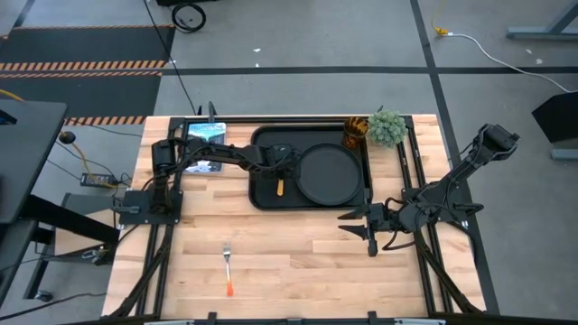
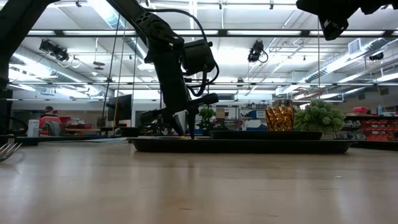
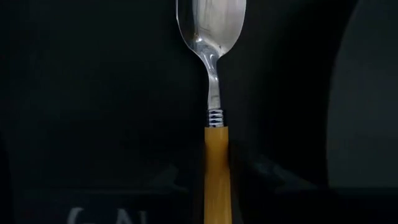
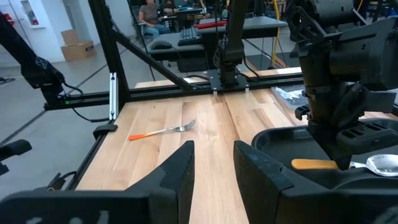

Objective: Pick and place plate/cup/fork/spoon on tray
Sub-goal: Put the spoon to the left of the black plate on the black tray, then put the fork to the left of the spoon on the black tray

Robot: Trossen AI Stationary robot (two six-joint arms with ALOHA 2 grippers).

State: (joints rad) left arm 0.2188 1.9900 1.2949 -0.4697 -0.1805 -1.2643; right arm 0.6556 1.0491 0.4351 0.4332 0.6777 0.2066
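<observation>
The black tray (image 1: 262, 197) lies at the table's far middle. The round black plate (image 1: 327, 173) lies on its right half. The orange-handled spoon (image 4: 348, 164) lies flat on its left half. My left gripper (image 1: 284, 168) points down over the spoon. It is nearly shut, with one finger on each side of the handle (image 3: 217, 174). The amber cup (image 1: 353, 133) stands at the tray's far right corner. The fork (image 1: 228, 269) lies on the bare table near the front. My right gripper (image 1: 370, 227) is open and empty by the tray's near right corner.
A green potted plant (image 1: 386, 127) stands to the right of the cup. A blue-white picture card (image 1: 206, 135) lies left of the tray, partly under my left arm. Bare wood stretches between the tray and the table's near edge around the fork.
</observation>
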